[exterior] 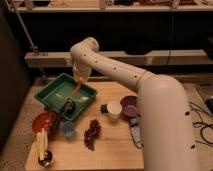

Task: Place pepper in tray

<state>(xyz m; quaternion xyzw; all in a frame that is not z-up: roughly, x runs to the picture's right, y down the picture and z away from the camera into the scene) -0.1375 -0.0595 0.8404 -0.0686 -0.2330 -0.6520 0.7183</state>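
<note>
**Clerk A:** Item one — the end effector (pixel 79 80)?

**Clerk B:** Raised over the far part of the tray (pixel 50 91), at the end of the white arm (pixel 115 70) that bends down from the upper middle. Closed on the top of the pepper (pixel 76 89), which hangs orange-red and slim beneath it, above the tray's interior; whether its tip touches the tray floor cannot be told.

**Clerk A:** The tray itself?

**Clerk B:** Green, rectangular, raised rim, set at an angle on the far left of the surface (pixel 115 150). A dark utensil (pixel 62 112) leans over its near edge.

**Clerk A:** Remaining stock?

**Clerk B:** Red bowl (pixel 42 121) at near left, small blue cup (pixel 68 129) beside it, dark grape bunch (pixel 91 133) at centre, white cup (pixel 114 110) and purple bowl (pixel 131 105) to the right — all apart from the tray.
</note>
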